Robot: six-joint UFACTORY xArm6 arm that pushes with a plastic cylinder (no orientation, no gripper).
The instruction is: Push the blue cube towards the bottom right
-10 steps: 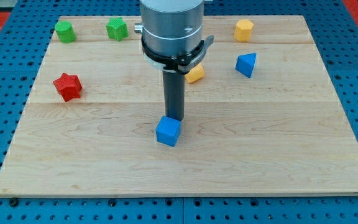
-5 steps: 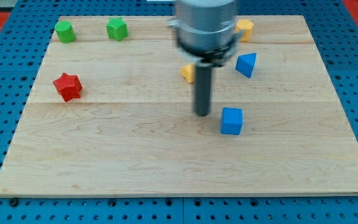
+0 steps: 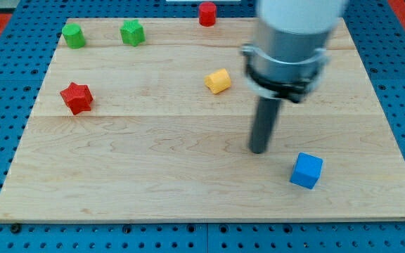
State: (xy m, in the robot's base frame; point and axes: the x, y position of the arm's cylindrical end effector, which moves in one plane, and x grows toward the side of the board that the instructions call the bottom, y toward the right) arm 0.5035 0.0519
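The blue cube (image 3: 306, 171) lies on the wooden board (image 3: 118, 169) toward the view's bottom right. My tip (image 3: 259, 150) rests on the board up and to the left of the cube, a short gap away and not touching it. The arm's grey body above the rod hides part of the board's upper right.
A yellow block (image 3: 218, 81) lies left of the rod. A red star (image 3: 76, 97) is at the left. A green cylinder (image 3: 74, 35) and a green block (image 3: 132, 32) sit at the top left. A red cylinder (image 3: 207, 13) stands at the top edge.
The blue cube slid from the board's middle toward the bottom right. My tip followed to the right. The arm now hides the blue and yellow blocks at the upper right.
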